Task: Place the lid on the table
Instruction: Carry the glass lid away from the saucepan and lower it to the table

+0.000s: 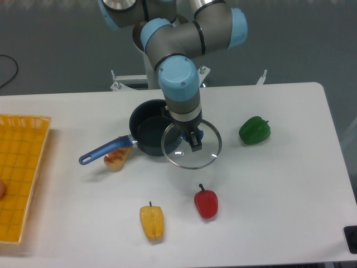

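Yellow pepper [206, 203] lies nearest; behind it my tool [191, 138] is clenched on the knob of the lid [191, 144], held just beside the saucepan [149, 134]. If I lower carelessly, the glass could catch the pan's rim and land tilted on the tabletop [279, 184].

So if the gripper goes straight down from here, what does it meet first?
The gripper already holds the lid by its knob, so probably the lid would meet the bare table right of the pot; its height is unclear.

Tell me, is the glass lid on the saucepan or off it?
Off. The gripper holds the lid to the right of the saucepan, whose dark inside is uncovered.
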